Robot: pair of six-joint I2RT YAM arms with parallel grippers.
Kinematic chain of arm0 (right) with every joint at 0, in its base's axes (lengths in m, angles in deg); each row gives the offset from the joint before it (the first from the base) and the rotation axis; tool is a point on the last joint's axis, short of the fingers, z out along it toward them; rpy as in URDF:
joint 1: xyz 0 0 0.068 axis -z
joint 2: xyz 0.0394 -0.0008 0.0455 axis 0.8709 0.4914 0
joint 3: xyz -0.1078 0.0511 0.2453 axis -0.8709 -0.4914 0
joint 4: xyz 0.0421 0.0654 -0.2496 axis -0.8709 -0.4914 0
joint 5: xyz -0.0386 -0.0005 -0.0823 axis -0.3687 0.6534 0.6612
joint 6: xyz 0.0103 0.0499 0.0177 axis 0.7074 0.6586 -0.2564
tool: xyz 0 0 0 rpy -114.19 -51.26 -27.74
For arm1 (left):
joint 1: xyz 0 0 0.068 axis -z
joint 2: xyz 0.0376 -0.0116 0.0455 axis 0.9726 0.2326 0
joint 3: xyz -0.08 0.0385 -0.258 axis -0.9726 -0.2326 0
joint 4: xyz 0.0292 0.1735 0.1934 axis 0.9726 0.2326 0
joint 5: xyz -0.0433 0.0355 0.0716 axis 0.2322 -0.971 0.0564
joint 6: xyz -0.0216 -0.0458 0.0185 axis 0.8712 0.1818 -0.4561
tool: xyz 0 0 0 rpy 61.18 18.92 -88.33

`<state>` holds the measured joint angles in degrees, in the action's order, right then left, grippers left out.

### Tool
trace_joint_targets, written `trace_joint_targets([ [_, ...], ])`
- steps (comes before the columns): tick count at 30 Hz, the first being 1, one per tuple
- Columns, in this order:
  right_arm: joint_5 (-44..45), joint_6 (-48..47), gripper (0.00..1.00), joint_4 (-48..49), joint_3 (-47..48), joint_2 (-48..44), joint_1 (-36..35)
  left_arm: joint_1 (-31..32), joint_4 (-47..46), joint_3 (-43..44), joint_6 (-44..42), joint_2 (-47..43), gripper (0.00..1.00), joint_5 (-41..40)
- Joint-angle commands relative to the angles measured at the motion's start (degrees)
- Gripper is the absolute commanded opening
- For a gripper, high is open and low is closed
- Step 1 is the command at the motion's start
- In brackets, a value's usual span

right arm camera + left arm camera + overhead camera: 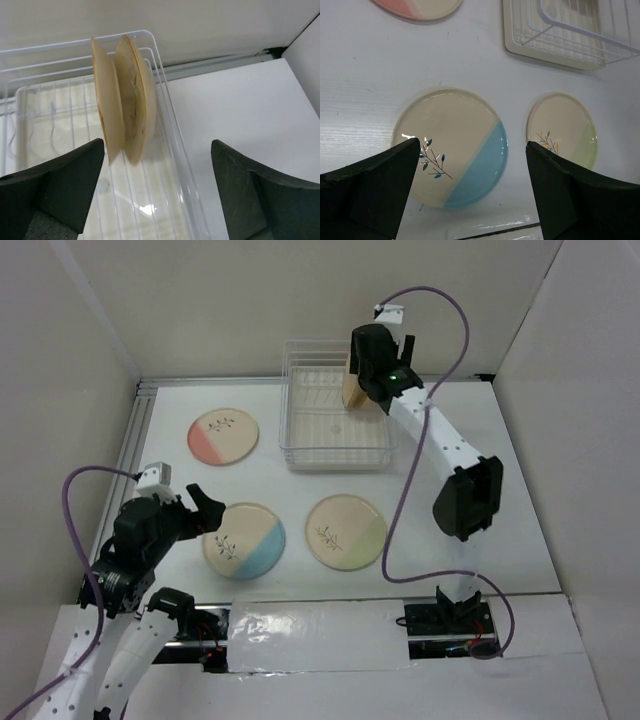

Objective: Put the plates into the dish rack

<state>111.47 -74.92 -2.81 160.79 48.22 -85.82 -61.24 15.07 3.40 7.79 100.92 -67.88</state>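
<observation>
The white bench [530, 540] carries a white wire dish rack [330, 435] at its far middle. Two tan plates [125, 100] stand on edge, side by side, against the rack's right wall. Three plates lie flat on the bench: the pink plate [223, 436] left of the rack, the blue plate [245, 540] and the green plate [346, 531] nearer the arms. The left gripper [472, 145] is released and empty above the blue plate. The right gripper [157, 145] is spread wide, holding nothing, over the rack's right wall.

Bright even overhead light; soft shadows; glare patch on table [495, 222].
</observation>
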Motion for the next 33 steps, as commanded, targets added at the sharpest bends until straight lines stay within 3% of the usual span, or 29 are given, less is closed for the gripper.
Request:
trace_joint_targets([
  [1, -6.37, 7.95, 0.95, -3.49, -6.68, -16.57, -0.50, 0.33, -2.34, 0.61, -1.07, 5.89, 1.00, -0.57],
  [12, -23.86, 22.98, 0.97, -4.90, -50.17, -50.94, -6.03, 0.33, 3.36, 4.73, 1.82, 27.15, 0.96, 6.20],
  [18, -32.74, 28.08, 0.94, -2.19, -62.77, -62.57, -9.72, 0.33, 11.45, 8.24, 5.60, 34.99, 0.91, 3.14],
  [22, -36.87, 31.69, 0.94, 2.38, -70.85, -64.70, -12.35, 0.33, 14.27, 8.25, 9.72, 38.25, 0.91, 2.34],
  [33, -38.73, 32.22, 0.93, 11.27, -76.13, -59.25, -19.04, 0.33, 16.56, -0.97, 29.33, 35.19, 0.84, 1.99],
])
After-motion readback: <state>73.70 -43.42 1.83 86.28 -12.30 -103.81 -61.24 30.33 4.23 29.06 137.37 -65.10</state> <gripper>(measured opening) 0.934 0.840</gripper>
